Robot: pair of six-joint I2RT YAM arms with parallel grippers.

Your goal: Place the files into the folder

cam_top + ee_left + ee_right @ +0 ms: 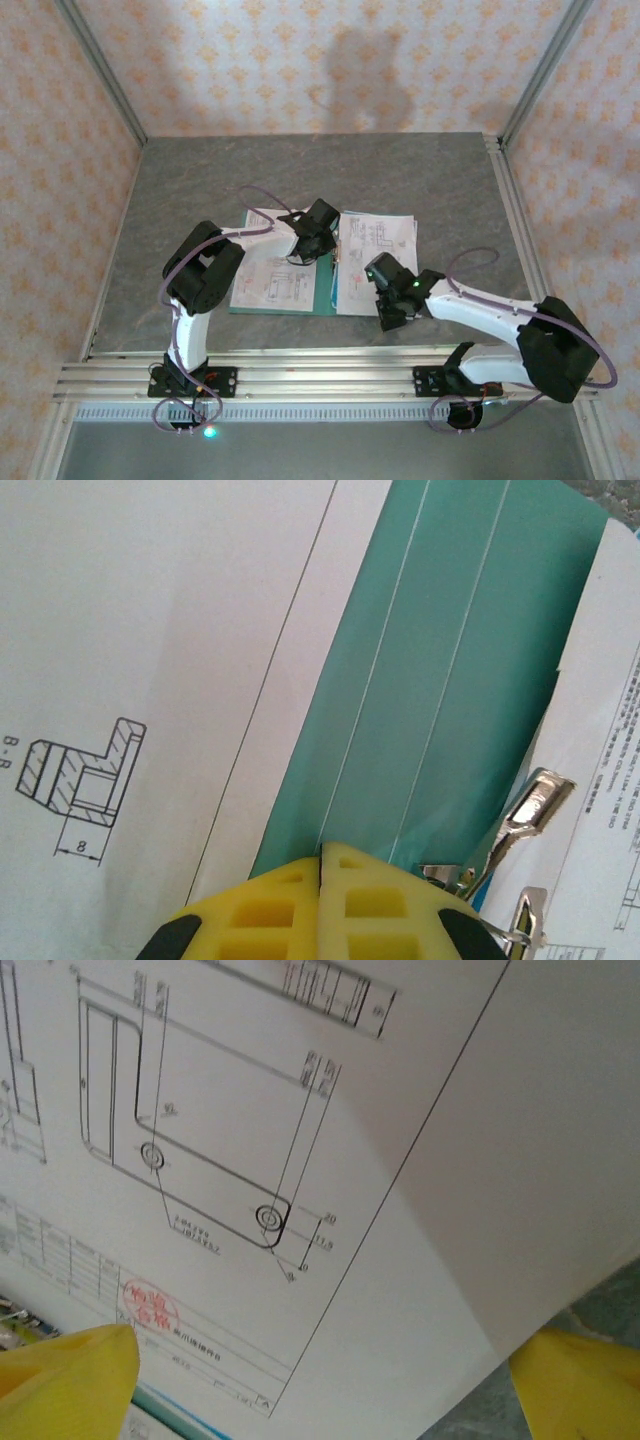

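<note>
The teal folder (322, 285) lies open and flat on the table. One of the files (268, 280), a white sheet, covers its left half, and another white sheet (378, 255) lies on the right half. My left gripper (308, 245) is over the spine. In the left wrist view its yellow fingers are shut (322, 848) with nothing between them, their tips at the teal strip (430, 680) beside the metal clip (532, 805). My right gripper (388, 300) is low over the right sheet's near corner. It is open (322, 1348), and the printed sheet (300, 1160) lies under the gap between its fingers.
The grey table (430, 190) is walled in by patterned panels on three sides. An aluminium rail (320, 375) with both arm bases runs along the near edge. Bare table (600, 1305) shows just past the right sheet's corner.
</note>
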